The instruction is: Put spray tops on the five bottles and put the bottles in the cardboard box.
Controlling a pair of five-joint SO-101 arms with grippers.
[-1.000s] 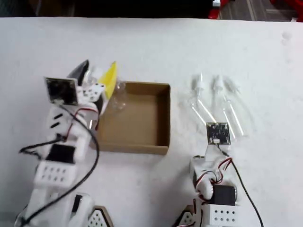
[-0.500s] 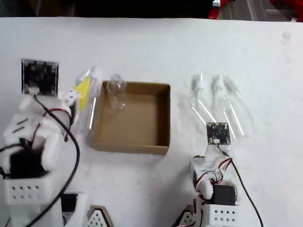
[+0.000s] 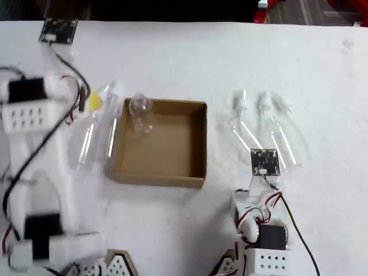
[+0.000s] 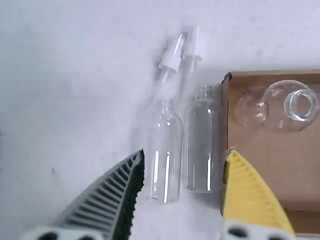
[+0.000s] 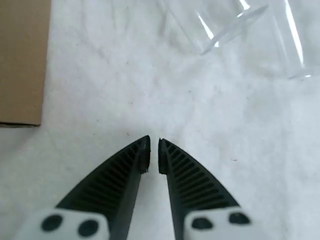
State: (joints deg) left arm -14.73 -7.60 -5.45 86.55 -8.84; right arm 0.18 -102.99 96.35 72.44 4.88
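Observation:
My left gripper [image 4: 185,155] hangs open above two clear bottles [image 4: 165,150] [image 4: 202,145] that lie side by side on the table, just left of the cardboard box [image 3: 164,173]. Two white spray tops [image 4: 172,57] [image 4: 192,45] lie at their necks; I cannot tell whether they are seated. A third bottle [image 3: 141,112] without a top stands in the box's far left corner, its open mouth [image 4: 302,102] towards me. Right of the box lie two bottles [image 3: 261,129] and three spray tops. My right gripper [image 5: 154,152] is shut with nothing in it, low over bare table near two bottle bases [image 5: 220,22].
The white table [image 3: 184,57] stretches free behind the box and the bottles. The left arm [image 3: 29,109] rises tall along the left edge, its cable hanging loose. The right arm's base [image 3: 261,253] sits at the front edge. The box's side wall [image 5: 22,60] lies beside my right gripper.
The left arm has drawn away from the box's far left corner, swung left and risen, leaving the bottle standing in the box. The right arm has not moved.

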